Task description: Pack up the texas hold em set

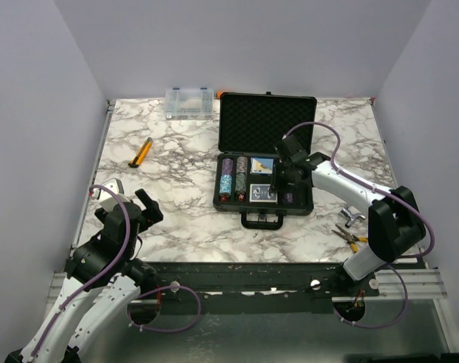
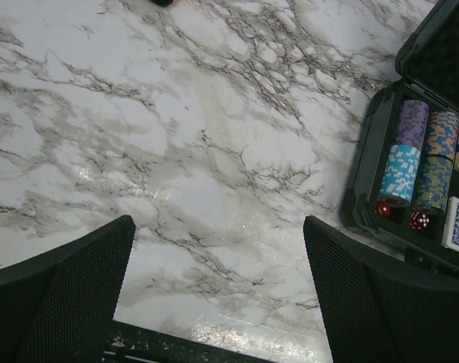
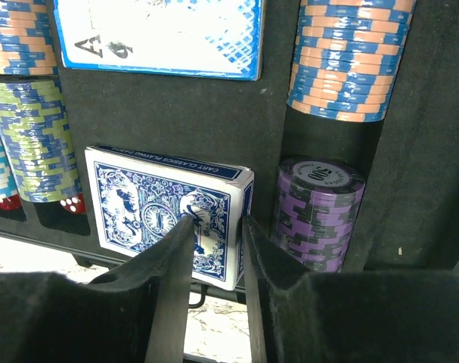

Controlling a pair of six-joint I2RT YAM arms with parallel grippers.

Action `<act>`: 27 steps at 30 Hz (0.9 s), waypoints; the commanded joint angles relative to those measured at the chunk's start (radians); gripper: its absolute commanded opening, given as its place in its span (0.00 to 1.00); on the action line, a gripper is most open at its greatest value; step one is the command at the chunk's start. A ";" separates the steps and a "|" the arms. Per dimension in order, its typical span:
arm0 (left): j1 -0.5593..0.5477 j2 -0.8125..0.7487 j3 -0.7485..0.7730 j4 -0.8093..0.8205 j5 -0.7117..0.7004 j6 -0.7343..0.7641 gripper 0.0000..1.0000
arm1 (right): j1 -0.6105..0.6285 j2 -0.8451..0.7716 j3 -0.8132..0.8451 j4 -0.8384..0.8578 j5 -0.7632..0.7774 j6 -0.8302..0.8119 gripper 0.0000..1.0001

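As the lid (image 1: 267,121) stands open, black case (image 2: 363,181), slotted chips (image 3: 320,212), blue-patterned decks (image 3: 165,215)

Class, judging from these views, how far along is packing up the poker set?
Done: chip stacks, both card decks and red dice sit in the tray. In hand: right gripper, jaws narrowly parted, hovers at the front deck; left gripper hangs open. Left: shutting the case lid.

On the grey-veined marble table (image 1: 176,204), a small clear plastic organizer box (image 1: 189,103) is set at the far edge, an orange-handled tool (image 1: 141,153) is laid toward the left, and yellow-handled pliers (image 1: 350,238) are laid near the right edge, just beside a small metal piece (image 1: 353,218).
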 commanded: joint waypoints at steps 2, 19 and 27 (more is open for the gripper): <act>0.006 0.010 0.004 -0.016 -0.006 -0.007 0.92 | -0.008 0.021 -0.024 0.049 -0.092 -0.003 0.29; 0.006 0.015 0.006 -0.016 -0.009 -0.009 0.92 | -0.008 0.040 -0.041 0.035 -0.082 -0.017 0.37; 0.006 0.018 0.006 -0.016 -0.004 -0.006 0.92 | -0.007 0.015 0.086 -0.059 -0.017 -0.049 0.43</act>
